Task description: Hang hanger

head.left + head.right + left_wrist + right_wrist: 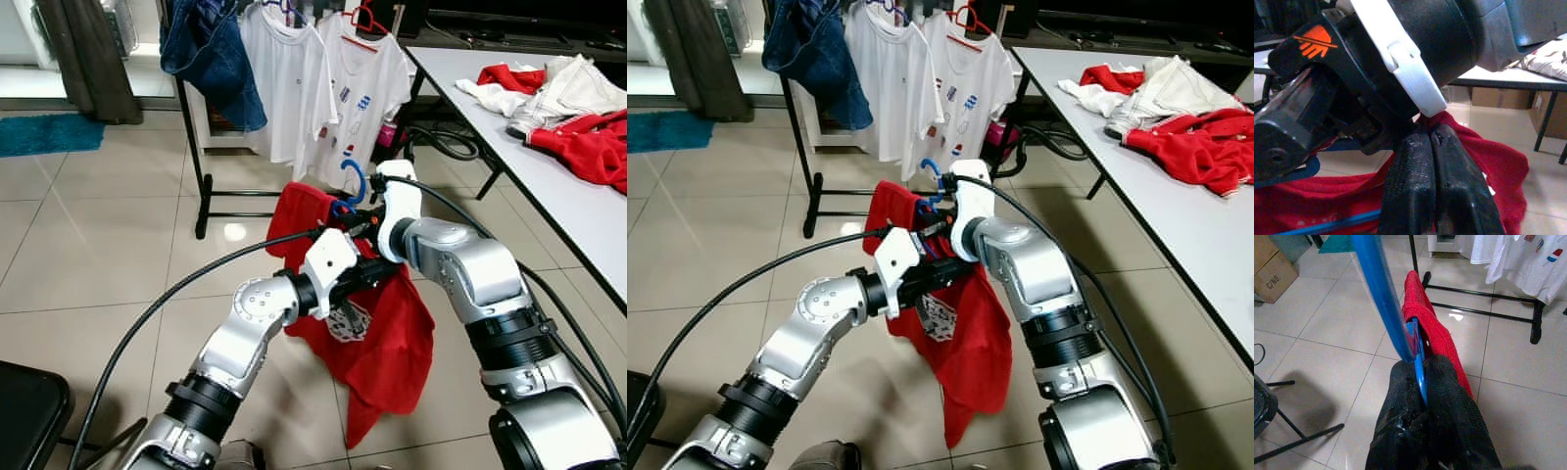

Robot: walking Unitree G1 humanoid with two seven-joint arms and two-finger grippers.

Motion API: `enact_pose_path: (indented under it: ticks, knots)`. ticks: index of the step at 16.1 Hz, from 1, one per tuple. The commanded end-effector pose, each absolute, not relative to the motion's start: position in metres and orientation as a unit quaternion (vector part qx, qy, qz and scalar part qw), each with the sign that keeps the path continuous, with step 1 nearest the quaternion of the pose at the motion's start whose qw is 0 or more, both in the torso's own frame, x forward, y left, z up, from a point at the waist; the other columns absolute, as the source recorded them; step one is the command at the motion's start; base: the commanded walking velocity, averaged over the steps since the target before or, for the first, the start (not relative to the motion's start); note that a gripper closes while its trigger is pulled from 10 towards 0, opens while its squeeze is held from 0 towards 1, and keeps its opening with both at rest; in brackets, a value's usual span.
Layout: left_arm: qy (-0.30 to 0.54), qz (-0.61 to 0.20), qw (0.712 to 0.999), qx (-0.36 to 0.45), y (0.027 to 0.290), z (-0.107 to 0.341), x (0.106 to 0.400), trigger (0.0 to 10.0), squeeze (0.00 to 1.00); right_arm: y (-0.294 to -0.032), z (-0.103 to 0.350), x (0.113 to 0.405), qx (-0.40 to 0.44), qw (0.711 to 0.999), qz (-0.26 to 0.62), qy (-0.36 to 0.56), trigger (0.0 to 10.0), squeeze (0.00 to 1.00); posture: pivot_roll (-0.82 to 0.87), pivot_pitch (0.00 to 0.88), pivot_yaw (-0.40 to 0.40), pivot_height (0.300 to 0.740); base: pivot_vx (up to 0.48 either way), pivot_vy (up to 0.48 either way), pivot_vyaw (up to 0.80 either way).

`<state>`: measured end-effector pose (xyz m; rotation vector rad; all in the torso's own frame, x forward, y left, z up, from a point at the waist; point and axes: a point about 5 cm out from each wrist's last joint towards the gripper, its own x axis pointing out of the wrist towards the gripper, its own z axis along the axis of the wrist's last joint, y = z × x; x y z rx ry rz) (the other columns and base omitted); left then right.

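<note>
A blue hanger (355, 177) carries a red shirt (392, 343), which hangs in front of me above the tiled floor. My right gripper (1421, 369) is shut on the hanger's blue bar just below the hook, with the shirt's shoulder (1432, 333) draped beyond it. My left gripper (1427, 137) is right under the right one, fingers pressed together, their tips against the red cloth and partly hidden by the right gripper's body. Ahead stands the black clothes rack (203, 186) with two white T-shirts (284, 88) on hangers and a pair of jeans (211, 59).
A white table (529, 176) runs along the right, piled with red and white clothes (578, 137). A black chair (24, 411) is at my lower left. A teal rug (49, 132) lies far left, and cardboard boxes sit under the table.
</note>
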<state>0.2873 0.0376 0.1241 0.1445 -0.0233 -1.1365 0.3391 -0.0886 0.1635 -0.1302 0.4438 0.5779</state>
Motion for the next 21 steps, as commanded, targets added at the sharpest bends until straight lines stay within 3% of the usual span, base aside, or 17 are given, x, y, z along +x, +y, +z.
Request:
enact_pose_path:
  ticks: [1, 3, 5, 9, 14, 15, 16, 17, 18, 21]
  knots:
    - [-0.057, -0.533, 0.838, 0.103, 0.036, 0.147, 0.293, 0.0, 0.0, -0.095, 0.153, 0.336, -0.07, 0.929, 0.275, 0.238, 10.0, 0.0, 0.0, 0.018, -0.073, 0.74, 0.0, 0.0, 0.0]
    - [-0.018, -0.55, 0.822, 0.147, 0.042, 0.134, 0.288, 0.0, 0.0, -0.097, 0.154, 0.337, -0.068, 0.931, 0.27, 0.234, 10.0, 0.0, 0.0, 0.017, -0.071, 0.74, 0.0, 0.0, 0.0]
    - [0.013, -0.531, 0.833, 0.155, 0.049, 0.126, 0.29, 0.0, 0.0, -0.1, 0.156, 0.34, -0.064, 0.935, 0.263, 0.228, 10.0, 0.0, 0.0, 0.017, -0.072, 0.74, 0.0, 0.0, 0.0]
    - [0.003, -0.496, 0.862, 0.105, 0.052, 0.135, 0.296, 0.0, 0.0, -0.101, 0.158, 0.341, -0.063, 0.937, 0.26, 0.224, 10.0, 0.0, 0.01, 0.018, -0.073, 0.74, 0.0, 0.0, 0.0]
    - [-0.008, -0.478, 0.875, 0.073, 0.057, 0.146, 0.298, 0.0, 0.0, -0.102, 0.157, 0.341, -0.062, 0.937, 0.258, 0.225, 10.0, 0.0, 0.01, 0.017, -0.071, 0.74, 0.0, 0.0, 0.0]
    - [-0.012, -0.481, 0.874, 0.071, 0.055, 0.147, 0.297, 2.3, 0.0, -0.102, 0.157, 0.341, -0.062, 0.937, 0.259, 0.225, 10.0, 0.0, 0.01, 0.015, -0.072, 0.74, 0.0, 0.0, 0.0]
    - [-0.015, -0.49, 0.87, 0.056, 0.052, 0.15, 0.295, 10.0, 0.0, -0.101, 0.157, 0.341, -0.062, 0.937, 0.259, 0.224, 10.0, 0.0, 0.01, 0.014, -0.072, 0.74, 0.0, 0.0, 0.0]
    - [-0.016, -0.496, 0.867, 0.052, 0.051, 0.152, 0.294, 10.0, 0.45, -0.101, 0.157, 0.341, -0.061, 0.937, 0.26, 0.224, 10.0, 0.0, 0.01, 0.014, -0.072, 0.74, 0.0, 0.0, 0.0]
    - [-0.013, -0.503, 0.863, 0.05, 0.051, 0.152, 0.293, 10.0, 1.0, -0.101, 0.157, 0.342, -0.061, 0.938, 0.259, 0.224, 10.0, 0.0, 0.01, 0.013, -0.072, 0.74, 0.0, 0.0, 0.0]
    - [-0.005, -0.502, 0.863, 0.055, 0.054, 0.15, 0.293, 10.0, 1.0, -0.102, 0.157, 0.342, -0.061, 0.938, 0.258, 0.223, 10.0, 0.0, 0.01, 0.013, -0.073, 0.74, 0.0, 0.0, 0.0]
